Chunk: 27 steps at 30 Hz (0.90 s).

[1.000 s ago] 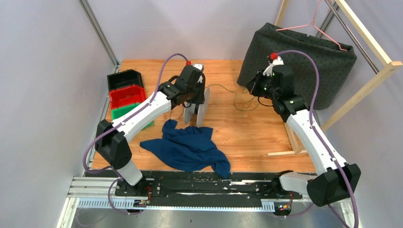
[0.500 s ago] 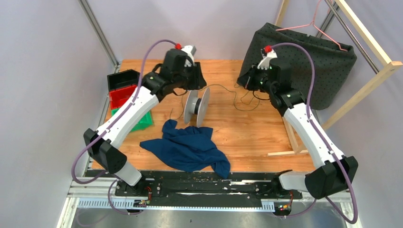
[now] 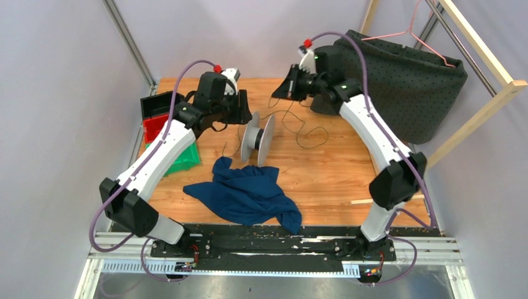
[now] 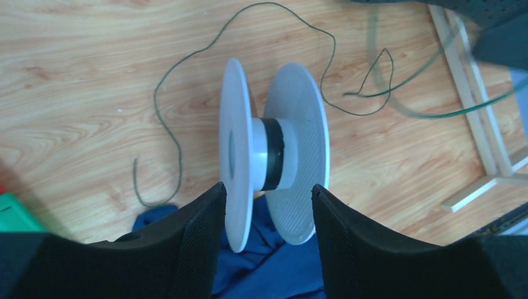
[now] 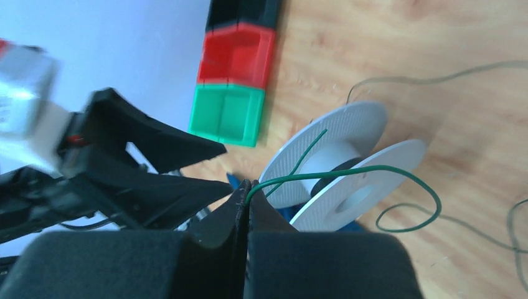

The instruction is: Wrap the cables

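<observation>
Here's the spool [image 3: 258,138], standing on its edge on the wooden table [image 3: 336,174], both white discs upright, a dark band of winding round the hub between them.

The left gripper [image 4: 268,190] hovers above the spool on the left arm's side. Its jaws are about half open, and from its own camera one black finger shows near each disc. Nothing is in its grasp. The fingers are clear of the discs.

Over to the right gripper [image 5: 246,187]. It hangs above and beyond the spool, toward the far edge of the table, jaws pressed tight together, and the wire [image 4: 155,103] is pinched right at the tips. A green strand leaves the pinch, arcs out over the spool and curls into a loop in the air.

The rest of the wire lies slack on the wood all round the spool. One long loose curve runs past the left disc and ends near the blue cloth [image 3: 249,193]. More bends trail off past the right disc.

That cloth is heaped just in front of the spool, on the side nearest the arm bases, its edge right by the discs. Well out beyond the left disc, at the table's edge, sit a black bin [image 3: 163,103], a red bin [image 3: 163,128] and a green bin [image 3: 180,156] in a row.
</observation>
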Available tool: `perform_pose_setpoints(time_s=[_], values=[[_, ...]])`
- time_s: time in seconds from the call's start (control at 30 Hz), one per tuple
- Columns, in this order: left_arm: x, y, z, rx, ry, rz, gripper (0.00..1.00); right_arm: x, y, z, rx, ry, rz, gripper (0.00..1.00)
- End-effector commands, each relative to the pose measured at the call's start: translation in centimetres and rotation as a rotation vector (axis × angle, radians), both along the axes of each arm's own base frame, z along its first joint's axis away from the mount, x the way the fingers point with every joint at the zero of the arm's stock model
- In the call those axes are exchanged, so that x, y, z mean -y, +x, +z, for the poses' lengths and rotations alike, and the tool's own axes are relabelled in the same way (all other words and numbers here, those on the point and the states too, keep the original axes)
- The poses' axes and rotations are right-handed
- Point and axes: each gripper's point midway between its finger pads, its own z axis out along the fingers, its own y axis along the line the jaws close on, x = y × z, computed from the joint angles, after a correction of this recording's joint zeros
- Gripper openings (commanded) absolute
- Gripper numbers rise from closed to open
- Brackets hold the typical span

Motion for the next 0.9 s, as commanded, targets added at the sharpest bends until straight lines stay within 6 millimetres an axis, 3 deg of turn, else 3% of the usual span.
perform_pose_setpoints(time_s=[0.0,0.1,0.23,0.47,0.6,0.73,0.87], values=[[-2.8,-0.6,2.4,0.156,0.082,0.023,0.57,-4.2,-3.5,-4.2,-0.262,-0.006,0.151,0.01],[-4.3,-1.0,2.5,0.189,0.102,0.031,0.68,-5.7,-4.1,-5.3,-0.303,-0.024,0.191,0.01],[-3.2,-2.2,1.2,0.145,0.076,-0.088,0.74,-6.5,-4.6,-6.5,-0.364,-0.038,0.209,0.01],[-1.8,-3.5,-0.5,0.176,0.011,-0.180,0.77,-6.8,-4.6,-7.3,-0.477,-0.044,0.182,0.01],[-2.0,-4.0,-0.7,0.245,-0.004,-0.181,0.78,-6.8,-4.9,-8.3,-0.615,-0.079,0.173,0.01],[-2.7,-3.9,0.0,0.307,-0.008,-0.146,0.78,-7.0,-4.6,-8.7,-0.671,-0.081,0.146,0.01],[-2.8,-4.0,-0.6,0.311,0.004,-0.151,0.78,-7.2,-4.3,-9.1,-0.718,-0.065,0.132,0.01]])
